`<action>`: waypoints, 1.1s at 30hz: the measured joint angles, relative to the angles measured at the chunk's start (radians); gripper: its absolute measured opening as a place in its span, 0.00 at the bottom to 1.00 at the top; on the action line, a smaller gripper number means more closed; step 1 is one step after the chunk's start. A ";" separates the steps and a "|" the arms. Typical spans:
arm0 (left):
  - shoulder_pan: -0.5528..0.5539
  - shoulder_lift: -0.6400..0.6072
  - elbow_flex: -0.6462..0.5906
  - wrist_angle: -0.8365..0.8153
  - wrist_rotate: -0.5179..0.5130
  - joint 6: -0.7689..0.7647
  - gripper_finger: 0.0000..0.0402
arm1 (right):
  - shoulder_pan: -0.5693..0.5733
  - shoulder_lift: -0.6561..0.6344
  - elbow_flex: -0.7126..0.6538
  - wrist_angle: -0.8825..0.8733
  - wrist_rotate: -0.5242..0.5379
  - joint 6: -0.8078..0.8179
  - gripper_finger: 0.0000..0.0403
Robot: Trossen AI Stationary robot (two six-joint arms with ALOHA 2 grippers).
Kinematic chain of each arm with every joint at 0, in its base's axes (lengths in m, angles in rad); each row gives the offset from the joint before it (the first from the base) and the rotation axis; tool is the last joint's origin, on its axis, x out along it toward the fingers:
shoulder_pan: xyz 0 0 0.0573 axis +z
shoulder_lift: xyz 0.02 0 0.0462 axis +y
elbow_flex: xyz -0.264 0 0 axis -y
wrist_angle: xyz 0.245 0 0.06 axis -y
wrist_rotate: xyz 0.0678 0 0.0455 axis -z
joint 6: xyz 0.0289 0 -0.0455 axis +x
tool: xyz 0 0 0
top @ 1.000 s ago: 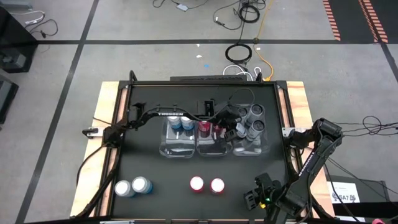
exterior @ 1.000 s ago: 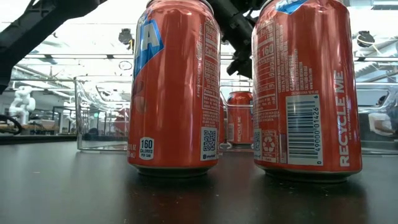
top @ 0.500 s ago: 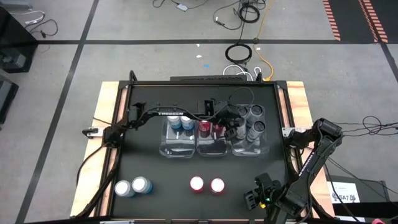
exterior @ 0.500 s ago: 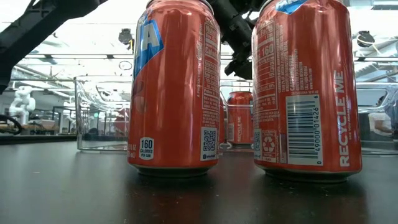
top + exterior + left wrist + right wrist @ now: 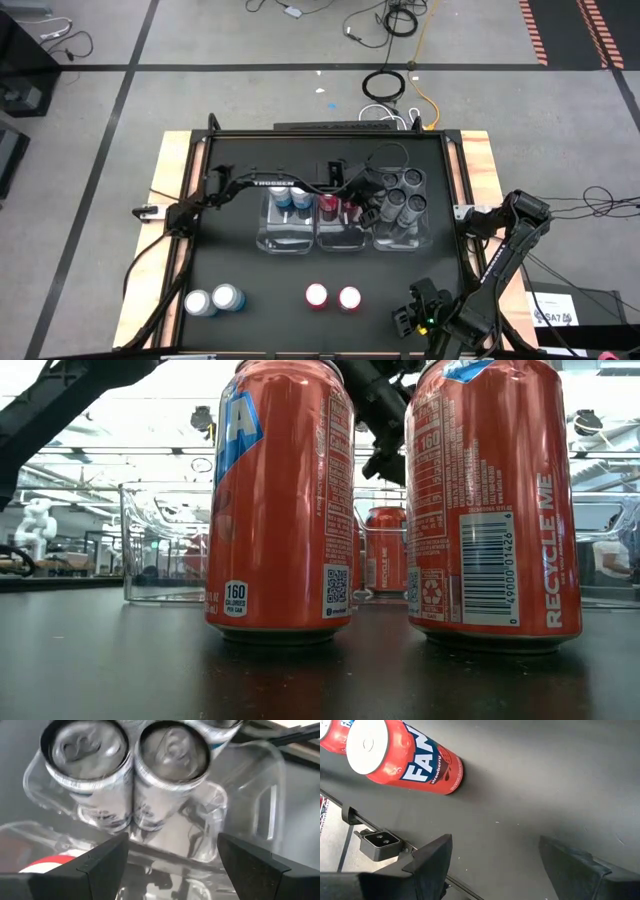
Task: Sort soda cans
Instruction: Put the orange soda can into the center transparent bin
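Three clear bins stand in a row mid-table. The left bin [image 5: 290, 238] holds two light blue cans [image 5: 291, 197], the middle bin two red cans [image 5: 338, 206], the right bin [image 5: 400, 238] several dark grey cans [image 5: 404, 192], all upright. My left gripper [image 5: 372, 210] hovers open and empty above the grey cans [image 5: 172, 755] at the right bin's left side; it also shows in the low view [image 5: 385, 430]. Two blue cans [image 5: 213, 299] and two red cans [image 5: 333, 297] stand near the front edge. My right gripper [image 5: 405, 318] waits open and empty at the front right.
The two red cans [image 5: 280, 500] fill the low view close up. Two red cans stand near the table's front rim in the right wrist view. Bare black table lies between the bins and the front cans.
My left gripper has drawn back a little toward the table's left from over the right bin, so more grey can tops now show there. The cans on the table and my right arm have kept still.
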 joint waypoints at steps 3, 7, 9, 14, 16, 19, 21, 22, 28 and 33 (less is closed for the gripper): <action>0.002 -0.034 0.000 -0.044 0.012 0.000 0.78 | 0.000 0.000 0.000 -0.005 0.000 -0.003 0.72; 0.005 -0.092 0.000 -0.141 0.012 0.011 0.78 | 0.000 0.000 0.000 -0.016 0.003 -0.008 0.72; 0.005 -0.120 0.000 -0.210 0.012 0.028 0.78 | 0.000 0.000 0.000 -0.022 0.004 -0.011 0.72; -0.019 -0.199 0.001 -0.397 0.011 -0.004 0.78 | -0.005 0.000 0.000 -0.048 0.007 -0.019 0.72; -0.036 -0.222 0.001 -0.461 0.005 -0.018 0.78 | -0.014 -0.001 0.000 -0.056 0.011 -0.032 0.72; -0.076 -0.252 -0.012 -0.501 -0.069 -0.026 0.78 | -0.033 -0.001 0.000 -0.060 0.015 -0.095 0.72; -0.112 -0.273 -0.034 -0.508 -0.117 -0.058 0.78 | -0.048 -0.001 0.000 -0.074 0.015 -0.151 0.72; -0.133 -0.288 -0.057 -0.505 -0.129 -0.074 0.78 | -0.056 -0.001 0.000 -0.080 0.019 -0.175 0.72; -0.245 -0.411 -0.300 -0.492 -0.183 -0.192 0.78 | -0.109 -0.001 0.000 -0.085 0.084 -0.314 0.72; -0.326 -0.607 -0.568 -0.389 -0.209 -0.373 0.78 | -0.137 -0.028 0.000 -0.094 0.085 -0.415 0.72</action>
